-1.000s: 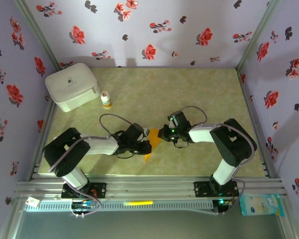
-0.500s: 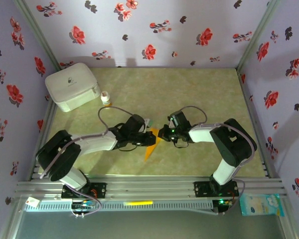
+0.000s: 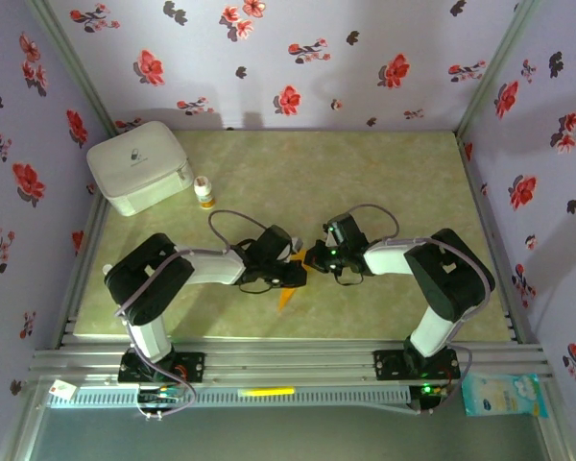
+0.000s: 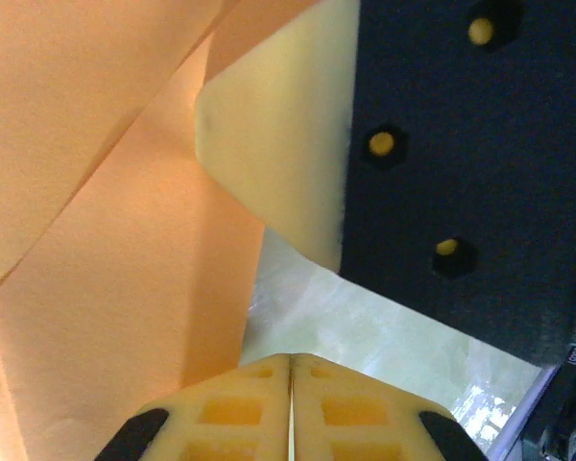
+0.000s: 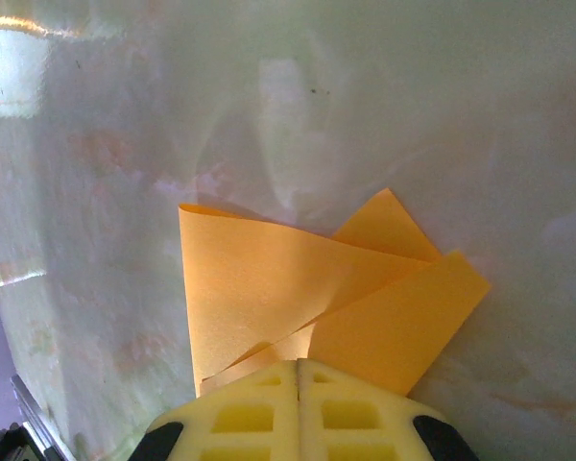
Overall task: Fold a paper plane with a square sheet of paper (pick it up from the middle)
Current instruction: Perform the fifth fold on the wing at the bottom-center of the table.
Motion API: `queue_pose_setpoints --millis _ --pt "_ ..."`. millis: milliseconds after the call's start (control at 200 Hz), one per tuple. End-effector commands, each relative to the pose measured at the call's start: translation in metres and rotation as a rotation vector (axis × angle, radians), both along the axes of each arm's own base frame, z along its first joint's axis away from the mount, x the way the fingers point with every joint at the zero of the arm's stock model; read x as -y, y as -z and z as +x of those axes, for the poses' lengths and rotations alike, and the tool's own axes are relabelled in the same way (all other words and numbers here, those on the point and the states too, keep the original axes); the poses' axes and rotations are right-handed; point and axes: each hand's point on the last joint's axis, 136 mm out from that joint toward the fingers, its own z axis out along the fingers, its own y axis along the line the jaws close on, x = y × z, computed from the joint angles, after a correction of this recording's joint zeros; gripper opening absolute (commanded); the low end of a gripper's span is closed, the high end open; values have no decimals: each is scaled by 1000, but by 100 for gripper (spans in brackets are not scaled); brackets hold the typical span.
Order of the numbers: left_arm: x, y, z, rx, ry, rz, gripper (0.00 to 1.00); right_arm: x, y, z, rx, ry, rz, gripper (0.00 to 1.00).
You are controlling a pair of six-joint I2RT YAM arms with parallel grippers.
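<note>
The orange paper (image 3: 287,297), folded into an angular many-layered shape, lies at the table's middle front between both grippers. In the right wrist view its layers (image 5: 269,288) fan out from the tips of my right gripper (image 5: 299,365), which is shut on its near edge. My right gripper (image 3: 312,257) meets the paper from the right. My left gripper (image 3: 290,274) comes in from the left and is low over the sheet. Its jaws (image 4: 290,361) are shut with nothing seen between them, the paper (image 4: 106,240) just to their left. The right gripper's fingertip pad (image 4: 288,144) sits close ahead.
A white box (image 3: 139,165) stands at the back left, with a small white bottle with an orange band (image 3: 204,192) beside it. The pale green table (image 3: 384,173) is walled by flowered panels; a metal rail (image 3: 288,360) runs along the near edge.
My left gripper has slid right along the paper until it is nearly against the right gripper. The right gripper has stayed in place, shut on the paper.
</note>
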Motion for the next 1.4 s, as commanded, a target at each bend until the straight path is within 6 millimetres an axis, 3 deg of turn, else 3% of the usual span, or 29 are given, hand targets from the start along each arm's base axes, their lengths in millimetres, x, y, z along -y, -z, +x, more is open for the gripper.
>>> queue_pose_setpoints --millis 0,350,630,770,895,990,1085,1225,1390 --pt "-3 10 -7 -14 -5 28 9 32 34 -12 -73 62 -146 0" --pt "-34 29 -48 -80 -14 67 8 33 37 -12 -77 61 -154 0" --pt "-68 32 -71 -99 -57 83 8 32 36 -11 -77 59 -152 0" --pt "-77 21 -76 -83 -63 50 7 31 35 -10 -74 58 -148 0" --pt "-70 -10 -67 8 -51 -19 5 30 34 -10 -73 60 -146 0" --pt "-62 -37 -50 97 -65 -64 5 29 31 -8 -67 61 -138 0" --pt "-56 -52 -30 141 -96 -91 6 28 29 -7 -66 63 -134 0" --pt "-42 -52 -8 147 -102 -90 6 27 27 -6 -63 62 -127 0" --pt "-23 -34 -13 68 -39 -104 6 26 24 -6 -59 62 -124 0"
